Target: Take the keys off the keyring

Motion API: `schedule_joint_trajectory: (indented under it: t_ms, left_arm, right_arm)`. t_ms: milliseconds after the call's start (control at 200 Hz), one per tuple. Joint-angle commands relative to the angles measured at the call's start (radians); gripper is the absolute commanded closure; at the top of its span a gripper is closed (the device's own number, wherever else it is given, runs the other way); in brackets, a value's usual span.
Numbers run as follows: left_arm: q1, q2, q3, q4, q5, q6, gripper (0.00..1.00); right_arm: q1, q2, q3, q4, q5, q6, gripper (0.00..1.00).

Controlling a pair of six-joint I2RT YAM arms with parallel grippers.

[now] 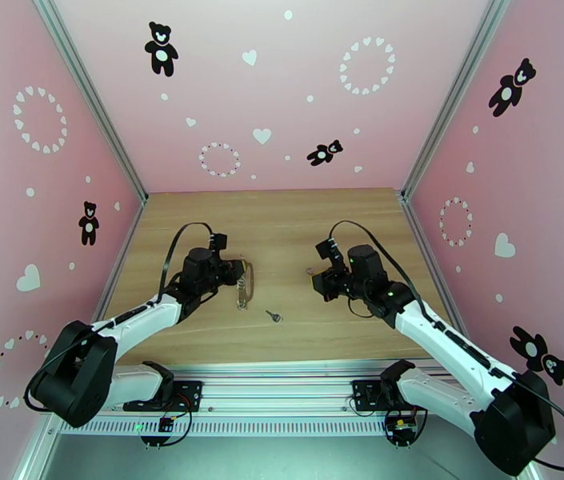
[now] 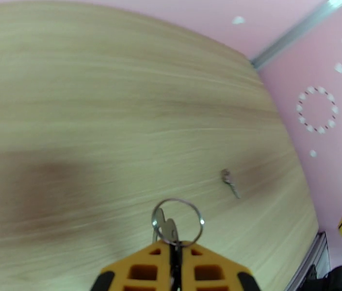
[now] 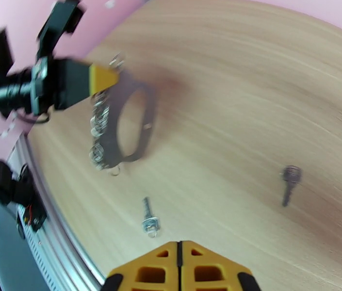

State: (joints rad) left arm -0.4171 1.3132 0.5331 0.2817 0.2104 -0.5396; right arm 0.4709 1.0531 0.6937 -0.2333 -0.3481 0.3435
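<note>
No readable text or numbers (wall prints [image 1: 161,48] purely pictorial)

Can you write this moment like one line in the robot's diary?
left gripper: shut on keyring | right gripper: shut, empty | key: loose on table

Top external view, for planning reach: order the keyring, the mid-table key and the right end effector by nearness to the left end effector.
1. keyring, gripped by the left end effector.
2. mid-table key, centre, near side.
3. right end effector, right side.
</note>
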Motion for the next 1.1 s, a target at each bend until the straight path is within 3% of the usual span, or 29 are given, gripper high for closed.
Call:
schedule_joint_trajectory:
  t_ms: [0,35,100,235,320,410,516,601,706,761,796,831,921,966,1041,1071,1096]
  left_arm:
    - [0.031,0.018,-0.051,0.111,-0.087,-0.105,0.99]
    - [0.048,0.029,-0.042,0.083,-0.082,-0.107,0.94]
    - [0.054,0.034,0.001,-0.025,-0.117,-0.062,0.74]
    - [0.054,0.037,0.133,-0.368,-0.326,0.038,0.28]
    - [0.055,-0.020,0.195,-0.534,-0.465,0.094,0.02]
    - [0.068,-0.142,0.182,-0.587,-0.692,0.169,0.02]
    - [0.196,-0.226,0.156,-0.576,-0.749,0.266,0.01]
    - [0.239,-0.271,0.031,-0.350,-0.807,0.404,0.02]
    - [0.304,-0.289,-0.195,0.093,-0.666,0.459,0.02]
    - [0.350,-0.228,-0.281,0.347,-0.571,0.419,0.02]
    - [0.363,-0.172,-0.310,0.480,-0.507,0.437,0.02]
    - [0.362,-0.115,-0.300,0.520,-0.467,0.497,0.01]
    - [0.368,0.031,-0.285,0.663,-0.465,0.541,0.01]
    - [0.381,0.100,-0.288,0.738,-0.387,0.544,0.02]
    - [0.382,0.215,-0.257,0.786,-0.330,0.574,0.01]
    - [0.382,0.233,-0.228,0.775,-0.363,0.566,0.01]
    - [0.384,0.217,-0.184,0.667,-0.422,0.538,0.01]
  right_arm:
    - [-0.018,0.037,-0.019,0.013,0.084,0.088,0.70]
    - [-0.031,0.049,-0.020,0.001,0.092,0.085,0.68]
    - [-0.052,0.048,-0.029,-0.008,0.132,0.084,0.63]
    - [-0.157,0.043,0.011,-0.071,0.248,0.078,0.36]
    - [-0.221,0.065,0.048,-0.104,0.400,0.008,0.26]
    - [-0.278,0.120,0.014,-0.001,0.620,-0.050,0.14]
    - [-0.400,0.235,-0.012,0.182,0.567,-0.099,0.01]
    - [-0.404,0.289,-0.040,0.348,0.527,-0.208,0.01]
    - [-0.408,0.364,-0.100,0.564,0.451,-0.286,0.01]
    - [-0.411,0.404,-0.153,0.727,0.385,-0.327,0.01]
    - [-0.418,0.405,-0.148,0.731,0.319,-0.335,0.01]
    - [-0.426,0.419,-0.159,0.769,0.240,-0.351,0.01]
    - [-0.449,0.442,-0.246,0.937,0.202,-0.341,0.01]
    - [-0.452,0.467,-0.293,1.045,0.158,-0.353,0.01]
    - [-0.457,0.482,-0.278,1.024,0.221,-0.322,0.01]
    - [-0.457,0.485,-0.273,1.017,0.295,-0.293,0.01]
    - [-0.457,0.481,-0.272,1.011,0.317,-0.286,0.01]
